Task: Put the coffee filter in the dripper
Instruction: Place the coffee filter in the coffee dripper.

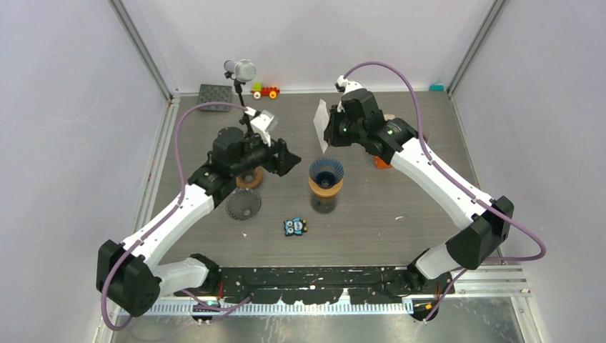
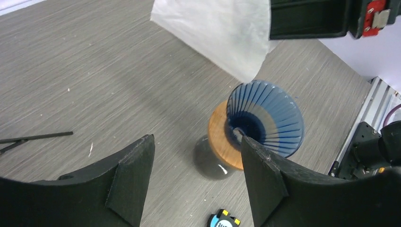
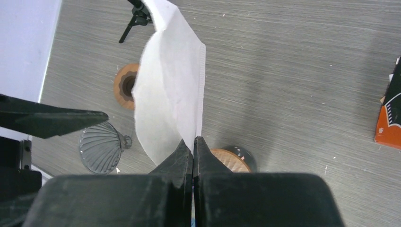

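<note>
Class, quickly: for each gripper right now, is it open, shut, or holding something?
Left gripper: open, holding nothing.
Right gripper: shut on the coffee filter.

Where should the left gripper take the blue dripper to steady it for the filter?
Probably at the wooden collar under the blue dripper, coming level from its left, where the open left gripper faces it. The collar is a narrow round band; the cone above flares wide, and its mouth must stay free for the filter in the right gripper.
</note>
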